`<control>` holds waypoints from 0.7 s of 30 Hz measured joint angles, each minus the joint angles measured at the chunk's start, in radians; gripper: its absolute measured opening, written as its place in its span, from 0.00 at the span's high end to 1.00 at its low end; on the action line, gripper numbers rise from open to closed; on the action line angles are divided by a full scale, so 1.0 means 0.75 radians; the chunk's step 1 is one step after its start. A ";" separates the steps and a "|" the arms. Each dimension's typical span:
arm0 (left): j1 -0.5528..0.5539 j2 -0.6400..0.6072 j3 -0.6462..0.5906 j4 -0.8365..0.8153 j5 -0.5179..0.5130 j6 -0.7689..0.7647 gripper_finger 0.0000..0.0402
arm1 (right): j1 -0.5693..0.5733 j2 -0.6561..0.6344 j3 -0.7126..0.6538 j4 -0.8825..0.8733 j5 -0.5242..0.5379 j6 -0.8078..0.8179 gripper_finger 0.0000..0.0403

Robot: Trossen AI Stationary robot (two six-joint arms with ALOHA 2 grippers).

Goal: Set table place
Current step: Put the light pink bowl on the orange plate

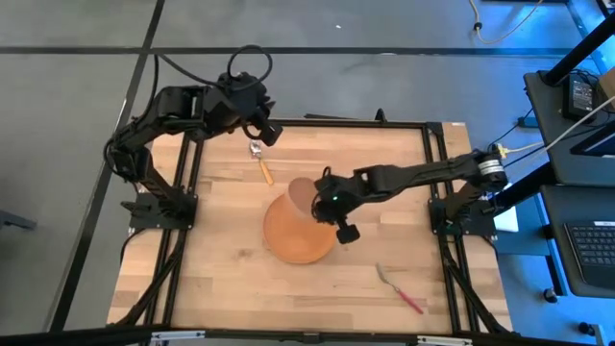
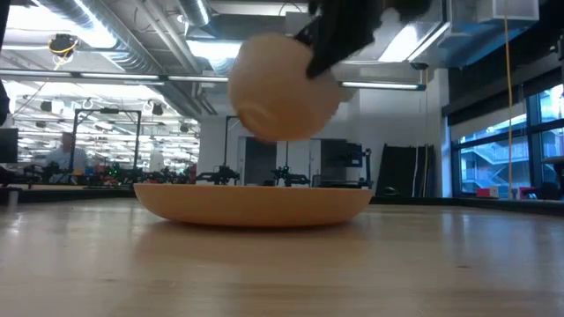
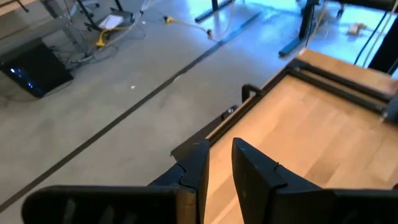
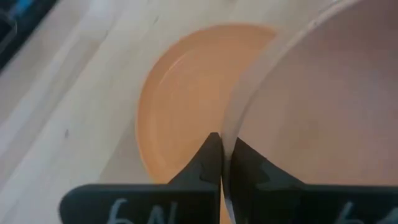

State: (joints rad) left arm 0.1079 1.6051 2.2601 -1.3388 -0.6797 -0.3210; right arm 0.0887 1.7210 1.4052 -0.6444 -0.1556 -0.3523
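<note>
High view: the right gripper (image 1: 322, 200) has its jaws clamped on the rim of the pale-orange bowl (image 1: 304, 195), one finger inside the rim and one outside, as the right wrist view confirms. The bowl hangs tilted in the air, clear of the orange plate (image 1: 298, 231), which lies flat on the worktop (image 1: 221, 269) directly beneath the jaws. The left gripper (image 1: 270, 133) waits near the worktop's far edge, its jaws a little apart and gripping nothing; the wooden-handled spoon (image 1: 260, 163) lies just below them. The red-handled fork (image 1: 402, 290) lies well apart from both, toward the near right corner.
</note>
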 joint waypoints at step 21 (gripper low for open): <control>0.032 0.001 0.000 -0.115 0.061 -0.047 0.84 | 0.113 0.242 -0.001 0.028 -0.005 -0.061 0.98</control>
State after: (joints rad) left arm 0.1318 1.6054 2.2602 -1.4250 -0.6342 -0.3562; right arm 0.1732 1.9022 1.4044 -0.6237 -0.1594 -0.3985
